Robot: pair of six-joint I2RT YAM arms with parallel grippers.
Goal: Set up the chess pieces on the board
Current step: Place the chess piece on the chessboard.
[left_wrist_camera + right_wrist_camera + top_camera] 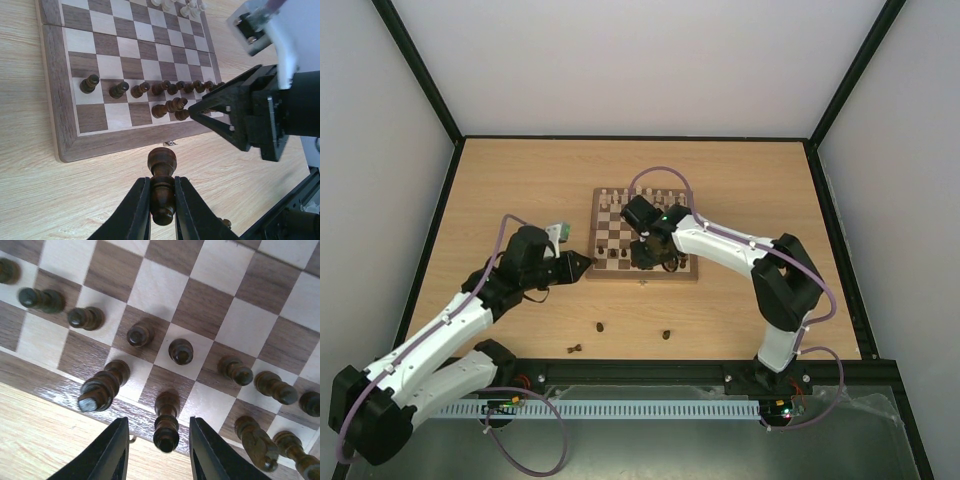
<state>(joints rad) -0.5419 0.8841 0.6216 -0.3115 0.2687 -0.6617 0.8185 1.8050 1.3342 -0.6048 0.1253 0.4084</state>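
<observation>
The left gripper (pixel 162 181) clamps a dark chess piece (pixel 162 162). The right gripper (pixel 160 422) has its fingers (pixel 112 452) spread, and another dark piece (pixel 166 430) stands between them on the board (pixel 240 325), touching neither.

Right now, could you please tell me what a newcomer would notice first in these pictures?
The left hand grips a dark piece just off the board's near edge. The right hand hangs open around a second piece on the nearest row, and three stray pieces lie on the table.
</observation>
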